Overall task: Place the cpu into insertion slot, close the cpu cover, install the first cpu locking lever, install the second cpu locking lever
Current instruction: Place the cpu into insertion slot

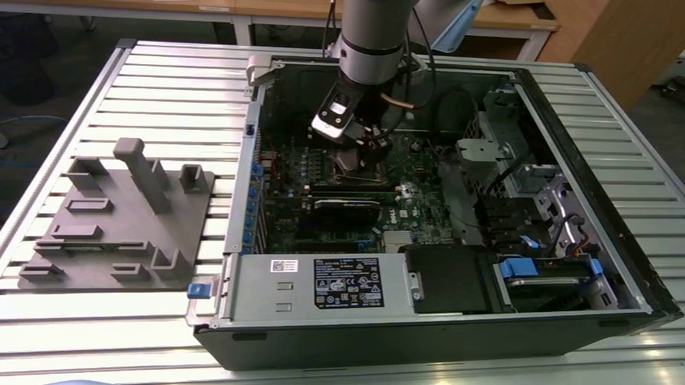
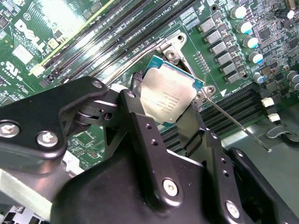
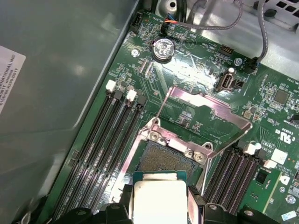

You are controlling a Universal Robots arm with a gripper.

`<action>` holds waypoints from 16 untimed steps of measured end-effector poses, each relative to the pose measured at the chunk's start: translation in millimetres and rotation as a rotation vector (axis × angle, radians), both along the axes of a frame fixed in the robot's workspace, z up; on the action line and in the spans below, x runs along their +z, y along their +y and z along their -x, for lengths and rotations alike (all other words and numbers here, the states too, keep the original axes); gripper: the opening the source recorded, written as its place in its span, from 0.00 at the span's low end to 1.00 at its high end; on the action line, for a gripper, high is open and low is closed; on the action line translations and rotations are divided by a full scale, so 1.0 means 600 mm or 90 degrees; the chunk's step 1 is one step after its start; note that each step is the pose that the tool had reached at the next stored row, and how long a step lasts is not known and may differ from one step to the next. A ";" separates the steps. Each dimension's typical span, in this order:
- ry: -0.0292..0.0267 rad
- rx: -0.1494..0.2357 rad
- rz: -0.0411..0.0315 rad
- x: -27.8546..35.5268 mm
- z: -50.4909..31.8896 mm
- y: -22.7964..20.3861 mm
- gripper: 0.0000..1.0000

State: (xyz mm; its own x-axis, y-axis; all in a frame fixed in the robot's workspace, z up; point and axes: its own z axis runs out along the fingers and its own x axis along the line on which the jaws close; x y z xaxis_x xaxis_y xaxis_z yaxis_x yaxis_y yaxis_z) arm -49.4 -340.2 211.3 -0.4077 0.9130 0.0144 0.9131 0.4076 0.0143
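The cpu [image 2: 169,95] is clamped between the two black fingers [image 2: 140,135] of the gripper [image 2: 162,112]. It is gripped at two opposite edges, with its silver-grey top turned toward the wrist cameras.

In the first wrist view the insertion slot [image 3: 167,157] is seen just ahead of the fingertips. Its brownish contact field is uncovered, and its nearer rim is overlapped by the held chip. Whether the cpu is touching the slot or is held slightly above it cannot be settled from these angles.

Beyond the slot, farther from the gripper, the cpu cover [image 3: 210,114] is swung open and is tilted up from its hinge. A thin wire locking lever [image 3: 163,100] is raised beside the cover. Long black memory slots [image 3: 100,140] are laid to either side of the gripper on the green motherboard [image 3: 196,74].

In the exterior view the arm [image 1: 370,40] is seen extending down into an open computer case [image 1: 407,341], which is set on a slatted table [image 1: 160,80].
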 end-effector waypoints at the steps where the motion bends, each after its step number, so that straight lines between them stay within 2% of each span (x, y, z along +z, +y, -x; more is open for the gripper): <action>1: 0.0000 -0.005 0.0000 0.000 0.000 0.0000 0.54; 3: 0.0000 -0.021 0.0000 0.000 0.000 0.0000 0.54; 14: 0.0000 -0.140 0.0000 0.000 0.000 0.0000 0.54; 16: 0.0000 -0.144 0.0001 0.000 0.000 0.0000 0.54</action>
